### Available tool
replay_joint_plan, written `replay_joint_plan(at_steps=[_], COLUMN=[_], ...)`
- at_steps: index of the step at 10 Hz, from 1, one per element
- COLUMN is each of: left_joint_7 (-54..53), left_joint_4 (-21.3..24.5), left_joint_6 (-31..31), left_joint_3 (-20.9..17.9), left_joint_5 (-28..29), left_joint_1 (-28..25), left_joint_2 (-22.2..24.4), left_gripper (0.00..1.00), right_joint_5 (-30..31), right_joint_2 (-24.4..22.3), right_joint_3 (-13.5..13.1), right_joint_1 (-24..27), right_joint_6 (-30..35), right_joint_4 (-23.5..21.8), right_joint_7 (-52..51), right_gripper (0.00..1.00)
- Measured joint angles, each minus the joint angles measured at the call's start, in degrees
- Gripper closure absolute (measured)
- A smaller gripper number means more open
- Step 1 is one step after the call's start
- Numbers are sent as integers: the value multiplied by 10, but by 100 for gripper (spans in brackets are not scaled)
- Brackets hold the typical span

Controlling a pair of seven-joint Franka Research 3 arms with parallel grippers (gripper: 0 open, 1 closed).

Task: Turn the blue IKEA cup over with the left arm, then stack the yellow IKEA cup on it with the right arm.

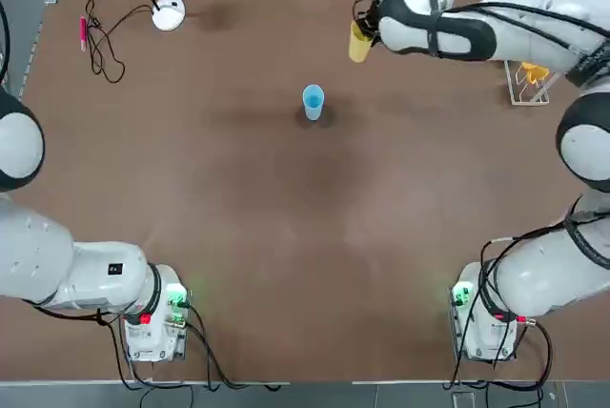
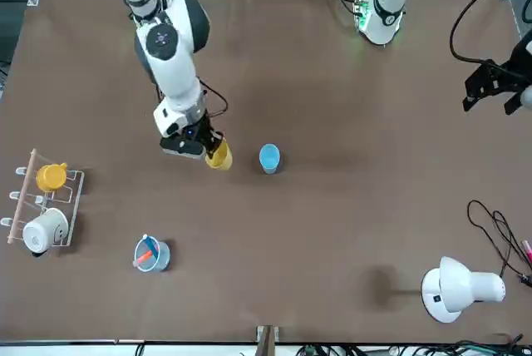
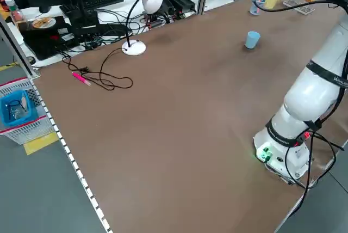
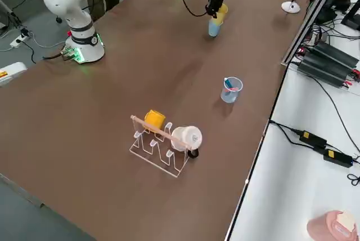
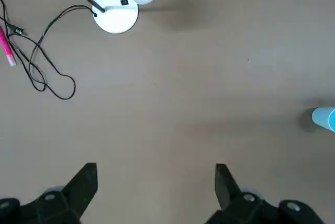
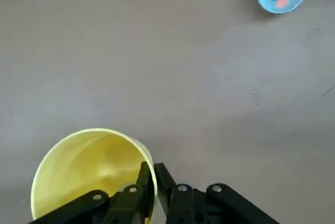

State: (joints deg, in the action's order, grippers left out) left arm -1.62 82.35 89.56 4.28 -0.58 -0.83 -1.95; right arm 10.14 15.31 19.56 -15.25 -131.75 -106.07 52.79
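Right claw (image 6: 148, 182) is pinching the rim of the yellow IKEA cup (image 6: 89, 174), one finger inside the wall and one outside, nearly closed on it. Cup is hanging off the tabletop (image 1: 238, 236), mouth up, beside and apart from the blue IKEA cup (image 1: 314, 101).

Blue cup is standing alone mid-tabletop; whether its mouth is facing up or down is not clear from here.

Left claw (image 5: 154, 182) is idling wide open, holding nothing, pulled back toward its own side, well away from both cups.

Risks, as judged:
- A grip on one thin wall is giving little hold; the cup could swing or slip in transit.
- A tilted cup coming down off-centre could knock the light blue one over.
- If the blue cup is mouth up, the yellow one would nest instead of stacking.
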Motion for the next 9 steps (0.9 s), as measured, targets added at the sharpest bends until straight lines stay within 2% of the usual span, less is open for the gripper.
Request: replay_joint_plan(at_steps=[3, 7, 9], left_joint_7=[0, 0, 0], left_joint_4=[0, 0, 0], left_joint_6=[0, 0, 0], left_joint_3=[0, 0, 0], left_joint_5=[0, 0, 0], left_joint_1=[0, 0, 0], left_joint_2=[0, 0, 0], left_gripper=[1, 1, 1], right_joint_5=[45, 80, 86], right_joint_2=[64, 106, 119], right_joint_3=[3, 7, 21], right_joint_1=[-18, -39, -53], right_joint_6=[0, 0, 0], right_joint_4=[50, 64, 72], right_joint_7=[60, 142, 183], right_gripper=[92, 92, 92])
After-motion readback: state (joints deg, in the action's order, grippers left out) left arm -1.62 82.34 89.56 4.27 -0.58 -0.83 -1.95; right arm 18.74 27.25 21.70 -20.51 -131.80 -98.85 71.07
